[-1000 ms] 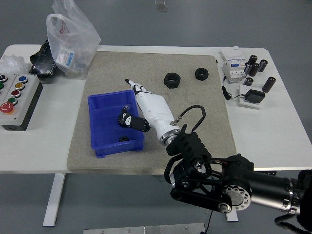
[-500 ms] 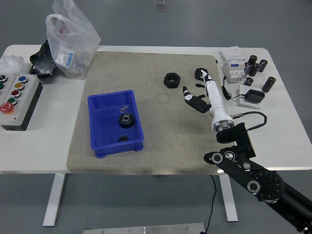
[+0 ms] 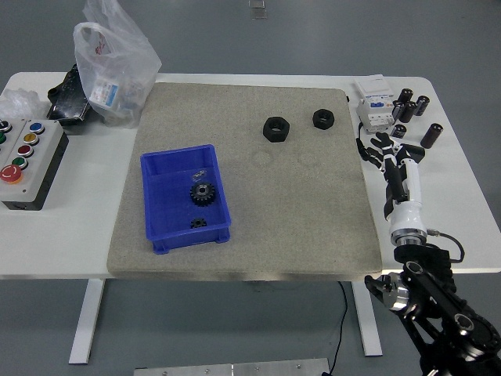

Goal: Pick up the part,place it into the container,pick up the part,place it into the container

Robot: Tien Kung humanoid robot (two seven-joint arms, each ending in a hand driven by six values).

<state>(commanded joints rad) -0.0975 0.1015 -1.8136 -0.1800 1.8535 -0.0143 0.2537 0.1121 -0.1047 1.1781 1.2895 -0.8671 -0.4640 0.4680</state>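
Single high head view, facing forward-down over white table (image 3: 63,235).

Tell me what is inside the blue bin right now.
The blue bin holds two black gears: a larger gear near its middle and a smaller gear by the near wall. A small pale item lies further back, too small to identify. Nothing covers the interior.

No text can be read anywhere. Print is seen on the label inside the plastic bag (image 3: 109,88) (too small and blurred), and the breaker unit (image 3: 374,106) carries illegible markings
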